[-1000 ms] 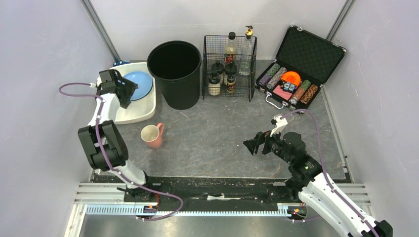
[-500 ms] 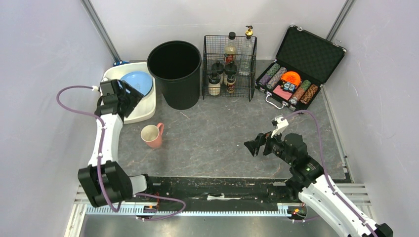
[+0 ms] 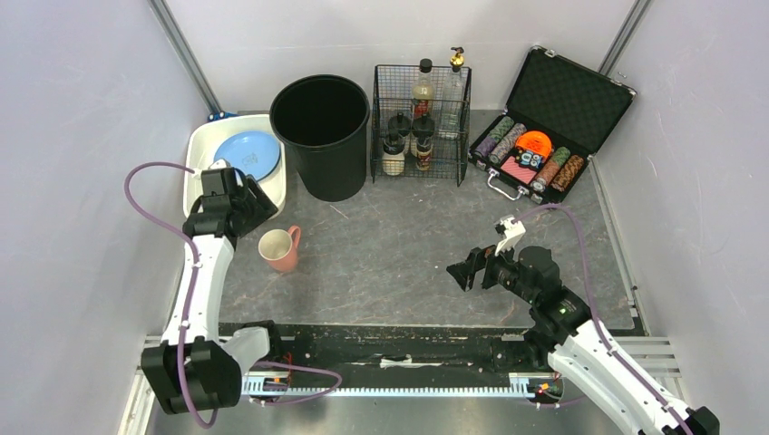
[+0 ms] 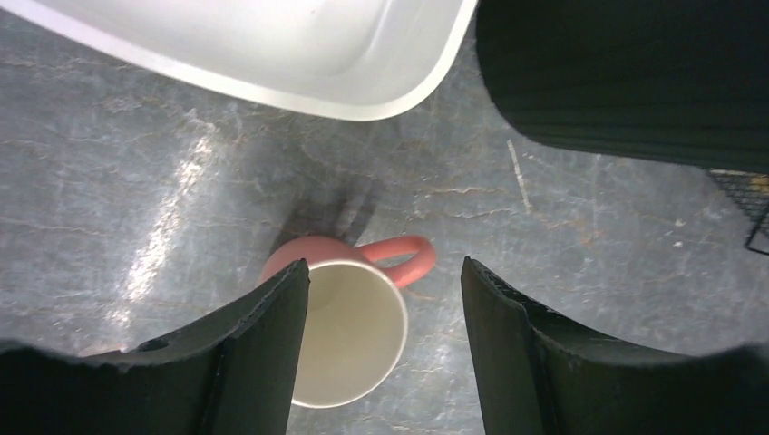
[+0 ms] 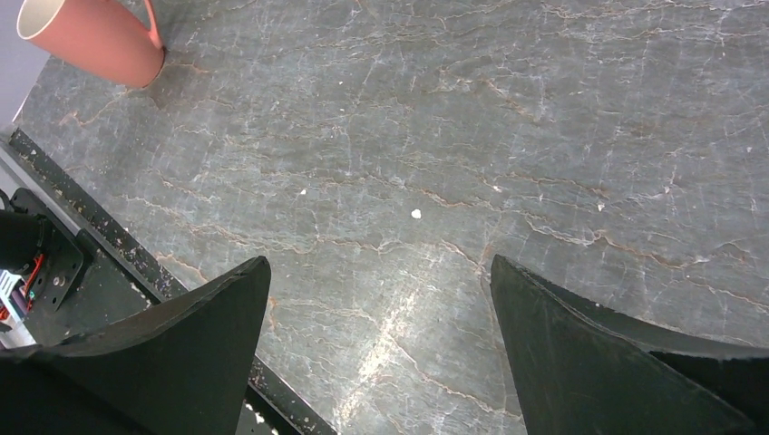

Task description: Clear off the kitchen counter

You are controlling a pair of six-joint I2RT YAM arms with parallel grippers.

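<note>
The kitchen counter (image 3: pixel 408 254) is a dark grey stone-look top. A pink mug (image 3: pixel 280 248) stands upright on it at the left, handle toward the bin; it also shows in the left wrist view (image 4: pixel 349 326) and the right wrist view (image 5: pixel 91 36). My left gripper (image 3: pixel 247 207) is open and empty, hovering just above and behind the mug; in its wrist view (image 4: pixel 385 290) the mug lies partly between the fingers. My right gripper (image 3: pixel 472 267) is open and empty above bare counter (image 5: pixel 435 181).
A white tray (image 3: pixel 272 195) holding a blue plate (image 3: pixel 248 151) sits back left. A black bin (image 3: pixel 321 134), a wire basket (image 3: pixel 422 122) of bottles and an open poker chip case (image 3: pixel 544 127) line the back. A black rail (image 3: pixel 390 340) runs along the near edge.
My left gripper has moved from over the tray and blue plate toward me and right, and now sits just above the pink mug. The right arm has barely moved.
</note>
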